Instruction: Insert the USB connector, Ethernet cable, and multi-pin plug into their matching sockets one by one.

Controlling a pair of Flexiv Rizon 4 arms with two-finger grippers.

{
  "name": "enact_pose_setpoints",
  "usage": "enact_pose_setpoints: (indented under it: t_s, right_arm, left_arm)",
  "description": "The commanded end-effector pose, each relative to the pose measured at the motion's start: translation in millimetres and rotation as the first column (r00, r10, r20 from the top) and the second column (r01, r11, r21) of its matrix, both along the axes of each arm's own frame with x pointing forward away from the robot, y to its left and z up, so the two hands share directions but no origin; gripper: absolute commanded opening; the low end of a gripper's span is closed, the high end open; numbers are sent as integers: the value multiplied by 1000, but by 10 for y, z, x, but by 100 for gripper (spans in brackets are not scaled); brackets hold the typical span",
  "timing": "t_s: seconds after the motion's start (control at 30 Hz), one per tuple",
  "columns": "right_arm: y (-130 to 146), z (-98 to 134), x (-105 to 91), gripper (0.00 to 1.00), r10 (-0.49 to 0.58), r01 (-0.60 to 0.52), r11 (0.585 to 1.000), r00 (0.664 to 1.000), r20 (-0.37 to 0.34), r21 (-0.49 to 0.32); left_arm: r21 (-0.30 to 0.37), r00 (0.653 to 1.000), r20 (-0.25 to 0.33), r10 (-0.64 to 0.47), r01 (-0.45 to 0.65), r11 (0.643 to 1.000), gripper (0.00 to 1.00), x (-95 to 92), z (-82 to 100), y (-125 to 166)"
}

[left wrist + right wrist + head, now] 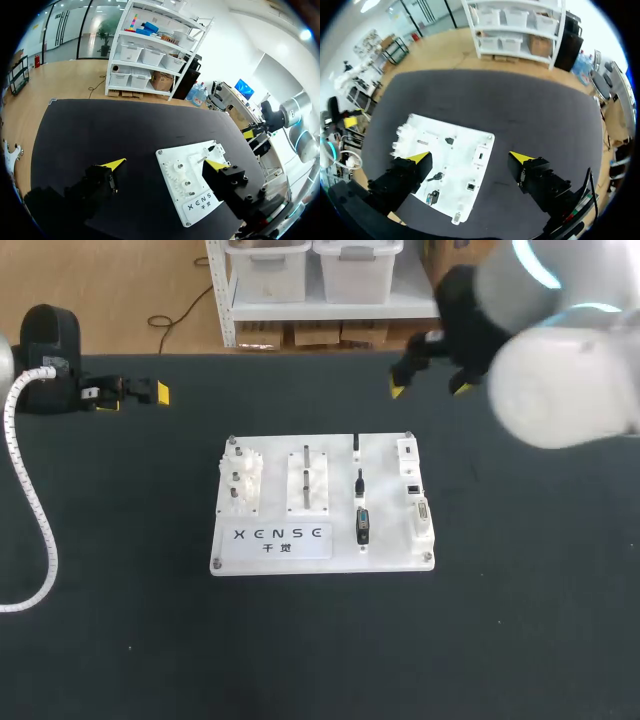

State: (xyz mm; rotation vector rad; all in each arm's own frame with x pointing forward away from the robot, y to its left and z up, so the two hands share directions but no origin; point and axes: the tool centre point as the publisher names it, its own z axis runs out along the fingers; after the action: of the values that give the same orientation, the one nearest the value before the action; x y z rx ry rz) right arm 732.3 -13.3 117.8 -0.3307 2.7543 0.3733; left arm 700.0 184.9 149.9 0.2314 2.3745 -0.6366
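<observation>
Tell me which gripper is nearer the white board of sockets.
Right. The right gripper hangs just beyond the far right corner of the board; the left gripper sits well off past its far left corner.

Robotics lab, black worktable, white socket board

right gripper: fingers wide apart, nothing between, just beyond board's far right corner
board: white, flat on black table
multi-pin plug: dark, on board, well away from the fingers
</observation>
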Motion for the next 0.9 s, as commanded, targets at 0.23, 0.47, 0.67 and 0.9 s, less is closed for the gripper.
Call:
enact_pose_setpoints:
  t_s: [0.23, 0.47, 0.67, 0.9]
  right_arm:
    - [389, -529, 81, 100, -95, 81, 971, 994, -52, -226]
    - [521, -623, 90, 100, -168, 148, 966, 982, -81, -211]
    - [600, -665, 43, 100, -198, 175, 961, 976, -93, -213]
    - [632, -684, 20, 100, -233, 215, 956, 970, -74, -198]
  left_arm:
    - [0, 1000, 0, 0, 0, 1000, 100, 0, 0, 0]
    - [0, 1000, 0, 0, 0, 1000, 100, 0, 0, 0]
    - [0, 1000, 0, 0, 0, 1000, 100, 0, 0, 0]
    - [0, 1000, 0, 0, 0, 1000, 100, 0, 0, 0]
